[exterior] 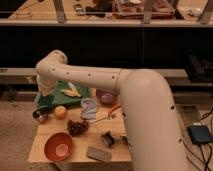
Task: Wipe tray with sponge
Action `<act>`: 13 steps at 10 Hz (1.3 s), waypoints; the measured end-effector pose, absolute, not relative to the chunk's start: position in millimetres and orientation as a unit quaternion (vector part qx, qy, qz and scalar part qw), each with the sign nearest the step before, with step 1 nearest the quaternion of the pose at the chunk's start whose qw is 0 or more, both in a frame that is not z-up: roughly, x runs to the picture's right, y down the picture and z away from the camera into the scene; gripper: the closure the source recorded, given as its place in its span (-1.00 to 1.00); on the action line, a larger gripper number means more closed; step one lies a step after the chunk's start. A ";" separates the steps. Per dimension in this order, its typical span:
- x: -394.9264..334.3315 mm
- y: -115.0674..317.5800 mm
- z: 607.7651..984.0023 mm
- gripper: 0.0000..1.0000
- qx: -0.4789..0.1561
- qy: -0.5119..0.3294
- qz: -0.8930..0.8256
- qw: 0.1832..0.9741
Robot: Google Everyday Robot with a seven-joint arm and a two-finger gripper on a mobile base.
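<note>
Two risks stand out from where I sit. The tool (45,93) is well above the 9 o'clock end of the tray (75,101), mostly hidden by the arm's own wrist, with its fingers together. I can't pick out the sponge anywhere. My guess is it's either pinched in the tool or tucked under the wrist, but I can't tell which. The tray lies at 11 o'clock on the tabletop (50,125), with its left end close to the tabletop's edge.

Risk one is a yellowish item (71,91) lying in the tray right of its middle, toward its 3 o'clock end. A wipe stroke toward 3 o'clock would likely shove it along or tip it over the rim. I'd keep strokes on the 9 o'clock half.

Risk two is that the tray looks like light plastic and nothing pins it down. Pressing and dragging could slide the whole tray into the purple bowl (106,96) just beside its 3 o'clock end. It could also nudge the orange fruit (60,111) and the small metal cup (40,115) near its 7 o'clock corner, and the cup sits near the tabletop's edge.

If the tool is closed on nothing, the wipe just scrapes bare fingers across the tray. The forearm also hangs over the tabletop's 3 o'clock side, so dropping lower could clip the purple bowl.
</note>
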State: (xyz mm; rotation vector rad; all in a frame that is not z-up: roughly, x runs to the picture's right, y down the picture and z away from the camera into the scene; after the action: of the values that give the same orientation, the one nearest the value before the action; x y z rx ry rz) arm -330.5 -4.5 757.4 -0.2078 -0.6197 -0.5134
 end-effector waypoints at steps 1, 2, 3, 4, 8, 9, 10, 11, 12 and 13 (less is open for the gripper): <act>-330.0 -7.0 759.3 1.00 -0.094 -0.296 -0.252 0.916; -337.4 -9.2 758.8 1.00 -0.101 -0.290 -0.259 0.916; -345.0 -8.0 762.5 1.00 -0.120 -0.295 -0.266 0.910; -342.8 -10.4 768.9 1.00 -0.127 -0.298 -0.269 0.907; -334.2 -14.7 804.7 1.00 -0.172 -0.331 -0.241 0.896; -331.6 -14.9 806.9 1.00 -0.175 -0.332 -0.240 0.896; -332.1 -14.2 806.7 1.00 -0.176 -0.331 -0.240 0.895; -333.0 -13.7 806.4 1.00 -0.176 -0.332 -0.241 0.895; -332.9 -13.5 806.3 1.00 -0.176 -0.331 -0.241 0.895; -332.0 -13.2 806.6 1.00 -0.176 -0.331 -0.242 0.895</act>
State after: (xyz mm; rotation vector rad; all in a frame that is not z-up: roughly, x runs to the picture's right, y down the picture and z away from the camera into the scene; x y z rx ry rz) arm -332.0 -13.2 806.6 -0.3654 -0.6856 -0.5010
